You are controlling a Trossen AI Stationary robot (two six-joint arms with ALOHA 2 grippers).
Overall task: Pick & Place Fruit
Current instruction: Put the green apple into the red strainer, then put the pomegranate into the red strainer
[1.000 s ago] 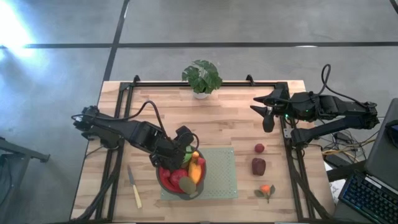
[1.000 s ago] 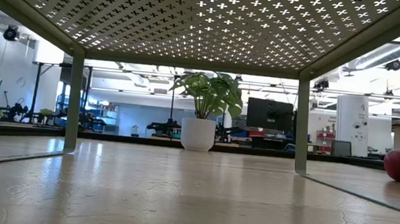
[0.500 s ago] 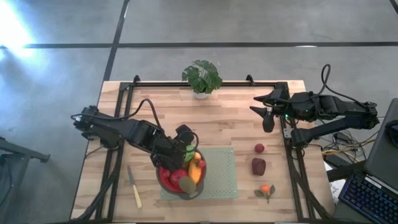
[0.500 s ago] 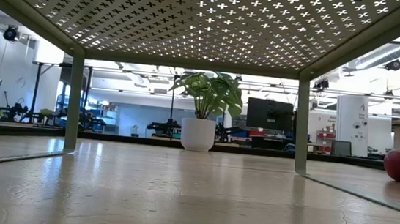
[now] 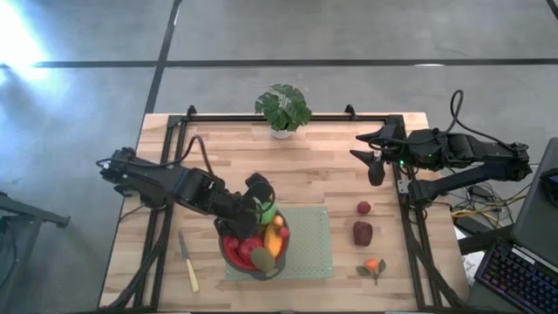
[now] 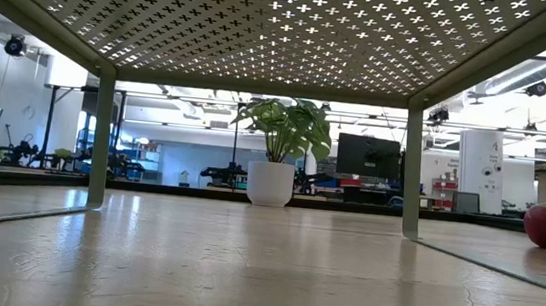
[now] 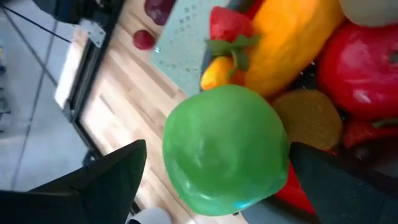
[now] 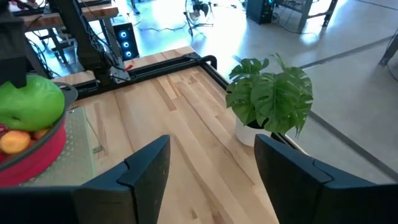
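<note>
A green ball (image 7: 227,149) lies on top of the fruit heaped in the red bowl (image 5: 229,251), resting on an orange elongated piece (image 7: 292,37), a red apple (image 7: 367,62) and a brown kiwi (image 7: 311,118). My left gripper (image 5: 261,201) hangs over the bowl's far side, open, one finger on either side of the ball. A small red fruit (image 5: 363,208), a dark-red lump (image 5: 362,233) and a tiny orange fruit (image 5: 373,265) lie on the table at the right. My right gripper (image 5: 373,164) waits open above the far right of the table, holding nothing.
The bowl stands on a pale green perforated platform with legs. A pale-handled knife (image 5: 188,262) lies near the table's left front. A potted plant (image 5: 282,109) stands at the far edge. Black frame rails (image 5: 170,166) run along both sides.
My left gripper has tipped a little over the bowl and its arm has drawn slightly toward the table's left edge. More of the green ball now shows beside the gripper. The ball stays on the heap.
</note>
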